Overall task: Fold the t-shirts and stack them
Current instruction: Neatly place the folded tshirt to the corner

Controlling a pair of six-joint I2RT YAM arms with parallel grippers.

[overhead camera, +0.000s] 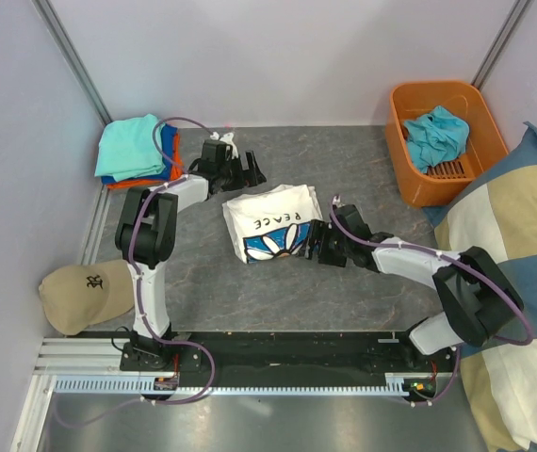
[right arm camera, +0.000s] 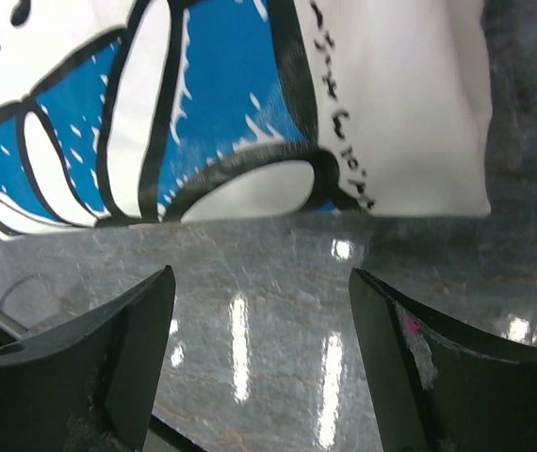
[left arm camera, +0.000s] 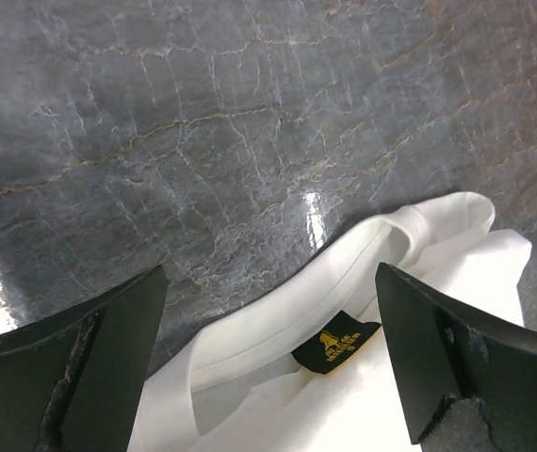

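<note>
On the counter [overhead camera: 363, 169], the folded white t-shirt [overhead camera: 292, 200] lies between the left pincer [overhead camera: 248, 172] and right pincer [overhead camera: 323, 247], both open and empty. Each should, I reckon, bite all layers at its edge together. Its collar [left arm camera: 278, 315] points at the left pincer; long axis follows the lettering [overhead camera: 276, 218].

The grey marbled desk [overhead camera: 363, 292] carried a folded white t-shirt [overhead camera: 270, 218] at its centre, print facing up. At ten o'clock lay a stack of tees [overhead camera: 135, 151], teal on top and orange lowest. An orange basket [overhead camera: 427, 195] stood at two o'clock, and a tan cap [overhead camera: 85, 297] lay at eight.
</note>
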